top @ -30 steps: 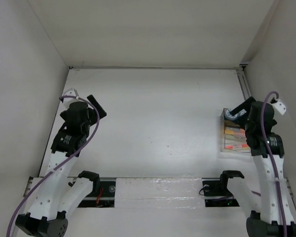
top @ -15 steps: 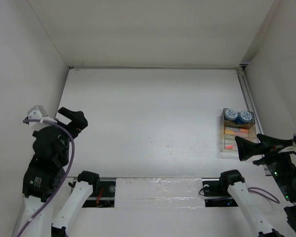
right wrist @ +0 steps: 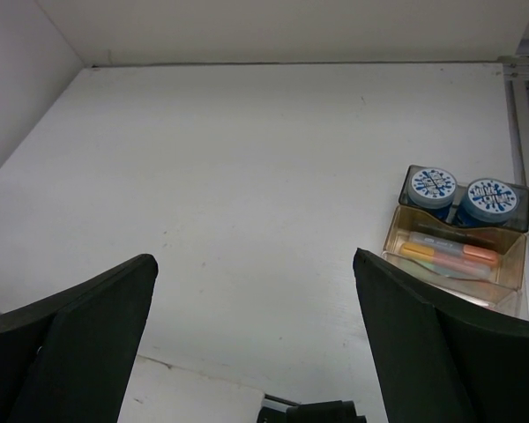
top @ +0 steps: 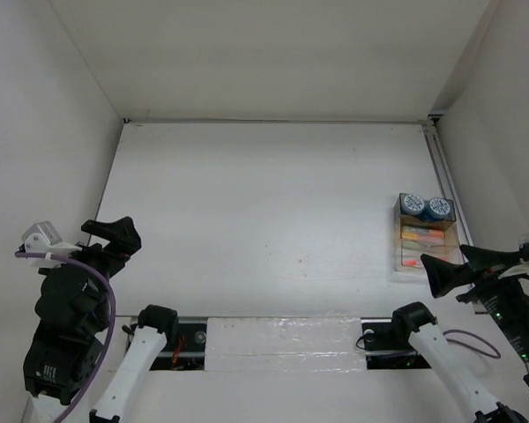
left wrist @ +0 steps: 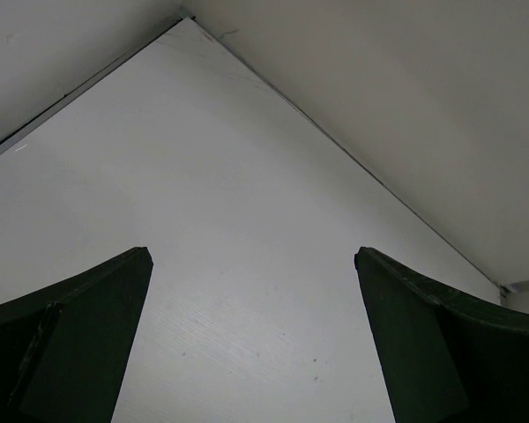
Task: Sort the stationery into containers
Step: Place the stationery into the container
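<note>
No readable text, numbers or logos anywhere. Two rolls (right wrist: 434,187) at far right: blue-and-white pattern only, no letters. Any print on the markers (right wrist: 450,254) in the tray (right wrist: 489,295) is too small to read.

The white table (top: 273,194) was enclosed on three sides by plain white panels: a back wall (top: 273,53), a left wall (top: 44,132) and a right wall (top: 502,106). A metal rail (top: 439,163) ran along the table's right edge, at the foot of the right wall. Lighting was even and diffuse, and the table surface showed a few small dark specks.
</note>
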Motion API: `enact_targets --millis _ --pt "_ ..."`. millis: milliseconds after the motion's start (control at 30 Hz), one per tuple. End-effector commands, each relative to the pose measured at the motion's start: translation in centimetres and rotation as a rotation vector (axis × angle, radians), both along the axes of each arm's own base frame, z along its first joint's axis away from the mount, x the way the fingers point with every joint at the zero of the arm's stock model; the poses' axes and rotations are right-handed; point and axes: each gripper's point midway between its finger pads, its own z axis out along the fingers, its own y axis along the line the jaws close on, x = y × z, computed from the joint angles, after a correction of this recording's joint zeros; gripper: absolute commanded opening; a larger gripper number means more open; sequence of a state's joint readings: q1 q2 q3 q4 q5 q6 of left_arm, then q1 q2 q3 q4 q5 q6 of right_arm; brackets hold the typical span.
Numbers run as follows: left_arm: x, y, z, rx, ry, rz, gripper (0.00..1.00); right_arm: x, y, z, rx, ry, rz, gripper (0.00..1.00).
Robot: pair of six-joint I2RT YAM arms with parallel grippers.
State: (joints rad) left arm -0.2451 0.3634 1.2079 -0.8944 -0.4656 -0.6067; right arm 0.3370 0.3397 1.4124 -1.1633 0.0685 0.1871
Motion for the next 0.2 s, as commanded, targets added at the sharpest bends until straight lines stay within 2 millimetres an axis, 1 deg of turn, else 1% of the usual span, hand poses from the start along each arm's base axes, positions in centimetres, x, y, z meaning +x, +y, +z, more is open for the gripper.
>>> enact_targets --millis 0,67,100,167 --pt "0.3 0.1 -0.16 0.014 0.006 0.006 1.0 -0.44 -0.82 1.05 -0.003 -0.044 -0.022 0.99" --pt "0.3 0.1 -0.16 0.014 0.006 0.006 1.0 -0.49 -0.84 0.83 -0.007 -0.035 -0.022 0.99" --pt "0.3 0.1 -0.16 0.014 0.006 0.006 1.0 -0.07 -0.68 0.45 -0.014 -0.017 -0.022 0.99" --pt "0.3 0.1 -0.16 0.014 0.006 0.006 1.0 0.08 -0.54 0.17 -0.017 -0.008 -0.011 0.99"
